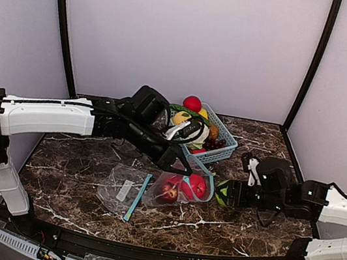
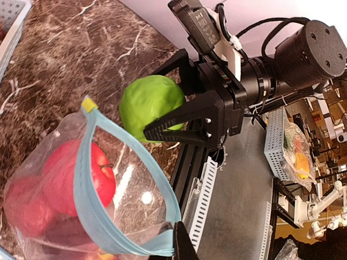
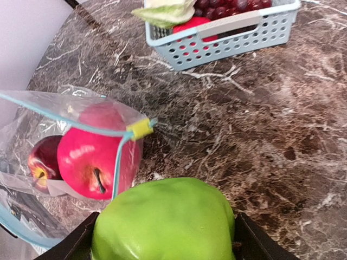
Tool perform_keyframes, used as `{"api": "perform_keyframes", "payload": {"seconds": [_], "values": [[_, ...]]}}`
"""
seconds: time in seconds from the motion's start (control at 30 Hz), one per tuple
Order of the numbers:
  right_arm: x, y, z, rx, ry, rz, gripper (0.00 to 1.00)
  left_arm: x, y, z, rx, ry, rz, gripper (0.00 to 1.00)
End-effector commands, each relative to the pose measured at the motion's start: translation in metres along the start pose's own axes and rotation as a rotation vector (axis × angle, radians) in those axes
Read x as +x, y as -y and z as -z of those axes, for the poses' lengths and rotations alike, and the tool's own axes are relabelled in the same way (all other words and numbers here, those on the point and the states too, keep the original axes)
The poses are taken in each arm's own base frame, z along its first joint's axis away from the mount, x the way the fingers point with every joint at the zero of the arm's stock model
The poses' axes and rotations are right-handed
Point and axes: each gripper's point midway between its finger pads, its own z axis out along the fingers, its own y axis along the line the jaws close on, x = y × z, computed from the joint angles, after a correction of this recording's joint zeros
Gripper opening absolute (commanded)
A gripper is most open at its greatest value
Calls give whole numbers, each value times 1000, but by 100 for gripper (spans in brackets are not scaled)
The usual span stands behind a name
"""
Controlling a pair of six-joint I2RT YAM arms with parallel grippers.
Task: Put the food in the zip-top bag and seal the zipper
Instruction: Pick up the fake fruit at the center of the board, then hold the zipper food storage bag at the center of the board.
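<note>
The clear zip-top bag (image 1: pixel 174 188) with a light-blue zipper rim (image 2: pixel 89 179) lies at the table's middle, its mouth held open toward the right. It holds red apples (image 3: pixel 87 157) and other red fruit. My left gripper (image 1: pixel 184 167) is shut on the bag's upper rim, seen in the left wrist view (image 2: pixel 176 234). My right gripper (image 1: pixel 222 192) is shut on a green pepper (image 3: pixel 162 222) and holds it just right of the bag's mouth, beside the yellow slider (image 3: pixel 140 129). The green pepper also shows in the left wrist view (image 2: pixel 149 105).
A light-blue lattice basket (image 1: pixel 219 152) with more toy food, including a red fruit (image 1: pixel 192 103), stands behind the bag; it also shows in the right wrist view (image 3: pixel 233 30). Flat clear plastic with a blue strip (image 1: pixel 138 197) lies left of the bag. Walls enclose the table.
</note>
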Motion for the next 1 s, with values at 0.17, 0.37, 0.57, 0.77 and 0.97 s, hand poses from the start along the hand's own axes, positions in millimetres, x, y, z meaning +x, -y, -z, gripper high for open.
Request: {"api": "perform_keyframes", "payload": {"seconds": [0.17, 0.37, 0.57, 0.77, 0.97], "values": [[-34, 12, 48, 24, 138, 12, 58, 20, -1, -21, 125, 1, -50, 1], [-33, -21, 46, -162, 143, 52, 58, 70, -59, -29, 71, -3, 99, 1], [-28, -65, 44, -351, 137, 134, 56, 84, -69, -28, 49, -4, 127, 1], [-8, -122, 54, -551, 114, 263, 56, 85, -72, -25, 28, -2, 158, 1], [16, -149, 34, -561, 36, 316, 56, 89, -72, -23, 19, -7, 183, 1]]}}
